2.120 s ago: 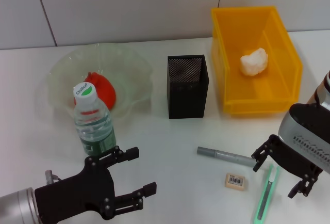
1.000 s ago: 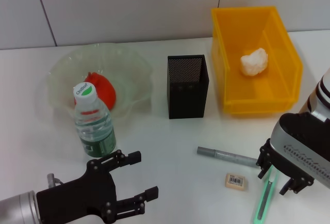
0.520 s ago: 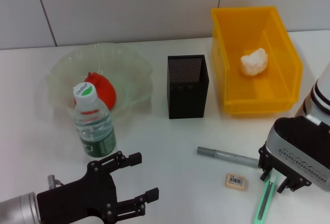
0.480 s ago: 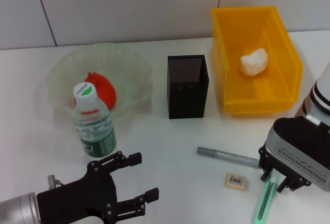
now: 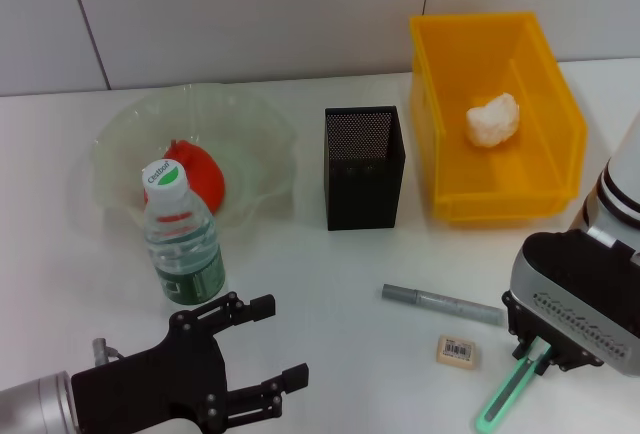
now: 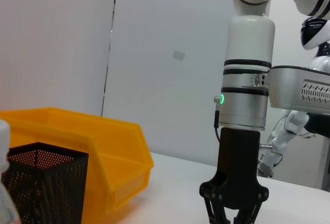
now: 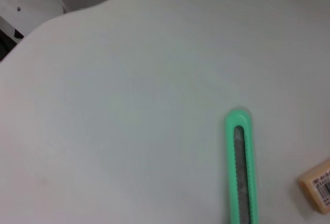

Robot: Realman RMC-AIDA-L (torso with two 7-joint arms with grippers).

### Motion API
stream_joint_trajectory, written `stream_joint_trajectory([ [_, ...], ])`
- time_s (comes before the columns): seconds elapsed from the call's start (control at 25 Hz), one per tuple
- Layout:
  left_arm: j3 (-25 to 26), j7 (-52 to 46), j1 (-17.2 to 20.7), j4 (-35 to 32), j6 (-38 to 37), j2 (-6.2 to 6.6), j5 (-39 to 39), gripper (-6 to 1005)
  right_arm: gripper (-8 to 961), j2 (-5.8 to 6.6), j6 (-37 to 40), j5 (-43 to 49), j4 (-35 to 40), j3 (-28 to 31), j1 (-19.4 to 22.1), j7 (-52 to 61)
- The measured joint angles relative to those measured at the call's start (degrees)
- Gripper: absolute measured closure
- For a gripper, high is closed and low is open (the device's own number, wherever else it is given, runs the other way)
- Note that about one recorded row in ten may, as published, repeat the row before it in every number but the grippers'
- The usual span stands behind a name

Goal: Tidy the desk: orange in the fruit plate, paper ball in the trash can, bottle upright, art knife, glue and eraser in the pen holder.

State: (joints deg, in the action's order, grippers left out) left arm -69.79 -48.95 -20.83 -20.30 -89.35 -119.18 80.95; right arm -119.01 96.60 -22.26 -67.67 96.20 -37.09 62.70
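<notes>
My right end effector [image 5: 532, 352] covers the upper end of the art knife [image 5: 503, 395]; fingertips visible in head view. Orange [image 5: 198, 176] partly behind the bottle [image 5: 182, 238]. Eraser [image 7: 318, 184] cut by the right wrist frame edge. My left end effector [image 5: 262, 346] base cropped at the bottom.

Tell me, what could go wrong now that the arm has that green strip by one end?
The right gripper seems to hold the art knife only by its far end, so it might swing or slip out. The eraser and glue lie close by and could get knocked. The pen holder has a narrow mouth, so the long knife could catch its rim.
</notes>
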Motion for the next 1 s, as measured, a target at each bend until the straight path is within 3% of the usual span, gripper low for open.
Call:
stream_joint_trajectory([
  [0.24,0.0,0.0,0.2,-0.1,-0.8,0.00,0.0,185,789,0.01,4.8,-1.6,-3.1,2.0,-0.5,3.6],
  [0.64,0.0,0.0,0.1,-0.7,-2.1,0.09,0.0,185,790,0.05,14.8,-6.7,-8.6,12.7,-2.9,13.3],
  [1.0,0.6,0.1,0.2,-1.9,-4.5,0.20,-0.5,186,789,-0.02,15.4,-15.0,-15.8,21.7,-1.1,24.8],
])
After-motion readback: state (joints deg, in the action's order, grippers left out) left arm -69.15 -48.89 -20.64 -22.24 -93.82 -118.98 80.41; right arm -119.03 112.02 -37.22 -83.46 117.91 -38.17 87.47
